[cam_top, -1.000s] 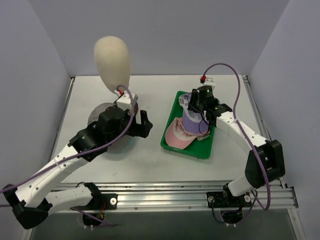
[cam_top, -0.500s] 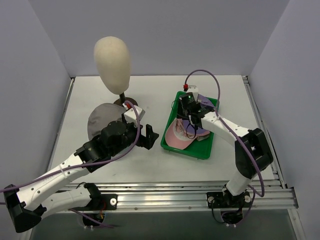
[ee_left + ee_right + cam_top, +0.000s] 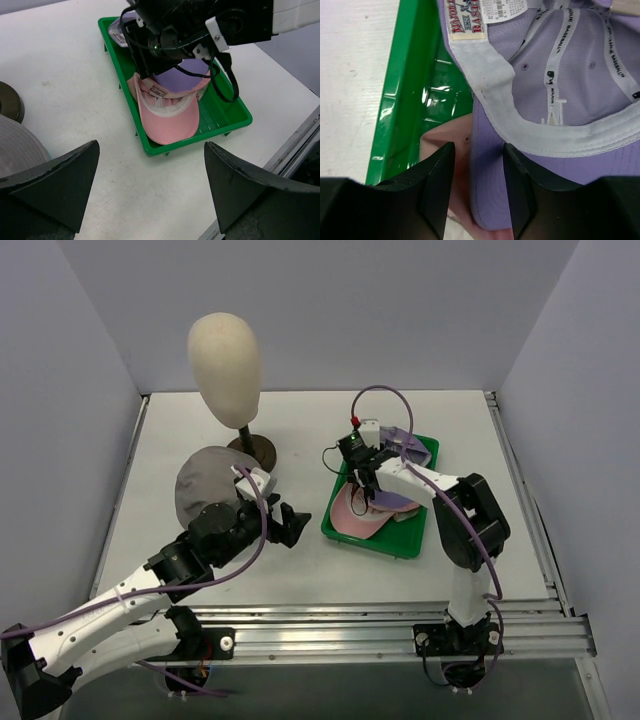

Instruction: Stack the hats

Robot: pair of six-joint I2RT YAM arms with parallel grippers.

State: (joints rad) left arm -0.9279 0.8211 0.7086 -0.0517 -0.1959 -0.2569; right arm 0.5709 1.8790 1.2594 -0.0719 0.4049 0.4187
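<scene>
The right pincer, jaws narrow, straddles the lilac cap rim above the pink cap in the green tray, grip unclear, while the left pincer gapes wide.

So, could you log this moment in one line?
left gripper open | right gripper closing on lilac cap over pink cap in green tray | grey hat outside tray
</scene>
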